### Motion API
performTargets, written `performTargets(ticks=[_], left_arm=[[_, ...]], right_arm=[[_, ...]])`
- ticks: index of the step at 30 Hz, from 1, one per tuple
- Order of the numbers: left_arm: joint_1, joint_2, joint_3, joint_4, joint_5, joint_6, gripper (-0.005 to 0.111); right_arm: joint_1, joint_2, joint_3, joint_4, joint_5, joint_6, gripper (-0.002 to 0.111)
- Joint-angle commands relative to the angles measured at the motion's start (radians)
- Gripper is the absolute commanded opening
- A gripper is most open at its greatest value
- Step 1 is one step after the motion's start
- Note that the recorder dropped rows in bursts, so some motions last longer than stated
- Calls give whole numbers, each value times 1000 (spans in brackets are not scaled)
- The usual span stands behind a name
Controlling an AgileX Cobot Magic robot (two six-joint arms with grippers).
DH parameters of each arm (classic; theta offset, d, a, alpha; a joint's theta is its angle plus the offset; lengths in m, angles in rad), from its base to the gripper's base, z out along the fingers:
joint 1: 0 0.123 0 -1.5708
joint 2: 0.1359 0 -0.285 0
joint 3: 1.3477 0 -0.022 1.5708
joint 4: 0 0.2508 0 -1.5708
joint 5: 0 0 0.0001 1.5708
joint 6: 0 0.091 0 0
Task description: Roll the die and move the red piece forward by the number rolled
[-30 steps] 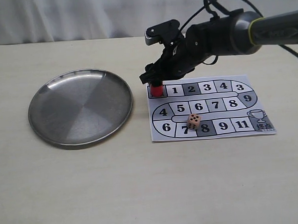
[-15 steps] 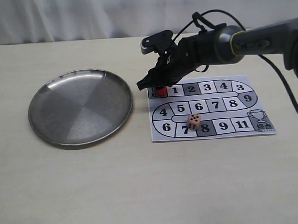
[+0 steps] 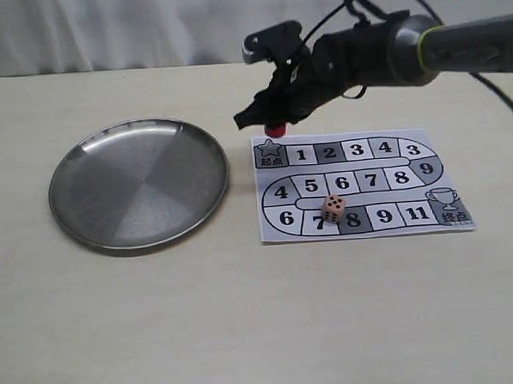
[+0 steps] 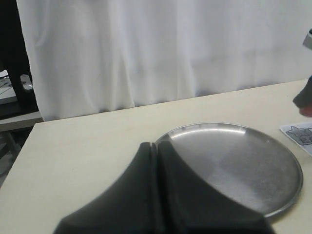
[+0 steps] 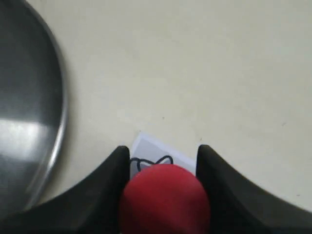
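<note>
The tan die (image 3: 332, 209) rests on the paper game board (image 3: 364, 185), near squares 7 and 8, with several pips facing me. My right gripper (image 3: 270, 122) hangs above the board's start square, shut on the red piece (image 3: 276, 129), which is lifted off the paper. In the right wrist view the red piece (image 5: 165, 200) fills the gap between the two black fingers (image 5: 222, 190), over the board's start corner (image 5: 151, 153). My left gripper (image 4: 157, 146) is shut with nothing in it, pointing toward the metal plate (image 4: 243, 165).
A round steel plate (image 3: 138, 183) lies on the table left of the board. A white curtain runs behind the table. The right arm and its cable reach in from the upper right.
The right gripper has closed on the red piece at the start square and lifted it up off the board. The die and left arm have not moved.
</note>
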Motion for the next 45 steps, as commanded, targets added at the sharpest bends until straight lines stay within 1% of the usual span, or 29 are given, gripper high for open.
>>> performTargets(ticks=[1,7,17,22,27,30,34,37,41,45], left_arm=[[-8,-3,2,-2,-9,-1,0],[-8,-3,2,-2,-9,-1,0],[-8,-3,2,-2,-9,-1,0],[-8,-3,2,-2,-9,-1,0],[-8,-3,2,-2,-9,-1,0],[-8,-3,2,-2,-9,-1,0],[-8,-3,2,-2,-9,-1,0],[-8,-3,2,-2,-9,-1,0],[-8,-3,2,-2,-9,-1,0],[-8,-3,2,-2,-9,-1,0]], right_arm=[[-32,-120,-7,-12,19,-4,5],[-83,-132,-7,4,59,-4,5],[-82,50,10,4,70,-4,5],[-82,98,10,4,70,-4,5],[-82,87,10,4,70,-4,5],[-84,38,7,0,80,-7,5],[-84,-139,2,-30,129,-7,5],[-84,-210,2,-71,127,-7,5],[-109,-189,18,-90,127,-3,5],[-141,-87,64,-90,111,-3,5]])
